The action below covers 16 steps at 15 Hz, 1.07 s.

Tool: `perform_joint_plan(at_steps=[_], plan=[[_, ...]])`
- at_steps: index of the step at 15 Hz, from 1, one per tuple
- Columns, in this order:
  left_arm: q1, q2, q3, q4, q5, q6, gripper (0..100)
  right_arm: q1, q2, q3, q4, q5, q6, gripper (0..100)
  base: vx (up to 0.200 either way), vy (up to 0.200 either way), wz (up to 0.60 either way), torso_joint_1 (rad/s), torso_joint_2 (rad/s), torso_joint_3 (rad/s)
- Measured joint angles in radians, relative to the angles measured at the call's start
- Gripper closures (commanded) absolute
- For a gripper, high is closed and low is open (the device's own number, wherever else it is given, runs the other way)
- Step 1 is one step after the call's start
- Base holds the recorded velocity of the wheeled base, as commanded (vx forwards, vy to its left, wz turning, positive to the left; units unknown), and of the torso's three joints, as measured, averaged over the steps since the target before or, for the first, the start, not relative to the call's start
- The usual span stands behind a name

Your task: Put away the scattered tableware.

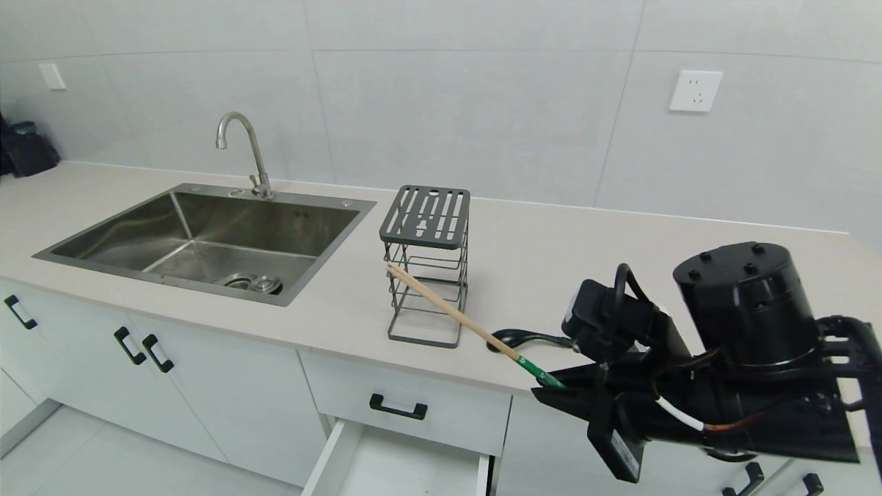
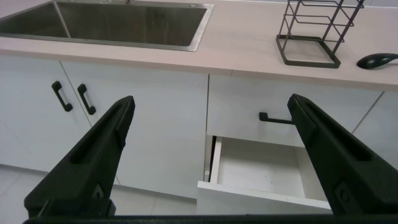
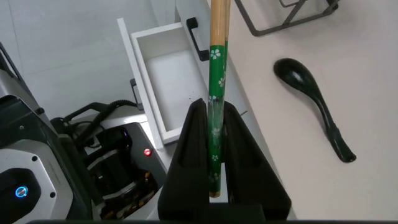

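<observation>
- Right fingers (image 3: 193,143) pinch the chopstick (image 3: 218,37) by its green end — the shaft juts ahead toward the wire rack (image 1: 427,275).
- Left fingers (image 2: 99,149) are wide and empty.
- Black spoon (image 3: 314,106) lies on the bench (image 1: 551,248) beside the right fingers.
- Risk: the end grip could let the chopstick pivot — or snag the rack.

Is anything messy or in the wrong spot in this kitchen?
Yes. A black spoon lies loose on the counter beside the wire rack, not stored away. A drawer under the counter stands pulled open. The right gripper holds a chopstick slanting toward the rack.
</observation>
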Motion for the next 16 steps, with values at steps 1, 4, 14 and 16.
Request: perform_joint_plan(at_steps=[1, 4, 14, 16], plan=[[0.0, 0.0, 0.0, 0.0, 0.0, 0.0, 0, 0.013, 0.013, -0.017, 0.0, 0.001, -0.001, 100, 0.0, 0.0, 0.0, -0.08, 0.14, 0.09], [0.0, 0.0, 0.0, 0.0, 0.0, 0.0, 0, 0.051, 0.056, -0.042, 0.001, 0.001, -0.002, 100, 0.0, 0.0, 0.0, -0.206, 0.42, 0.204], [0.0, 0.0, 0.0, 0.0, 0.0, 0.0, 0, 0.218, 0.204, -0.123, 0.0, -0.009, -0.003, 100, 0.0, 0.0, 0.0, -0.055, 0.11, 0.054], [0.0, 0.0, 0.0, 0.0, -0.001, 0.0, 0, 0.225, 0.229, -0.115, 0.004, -0.01, -0.002, 100, 0.0, 0.0, 0.0, -0.154, 0.29, 0.151]])
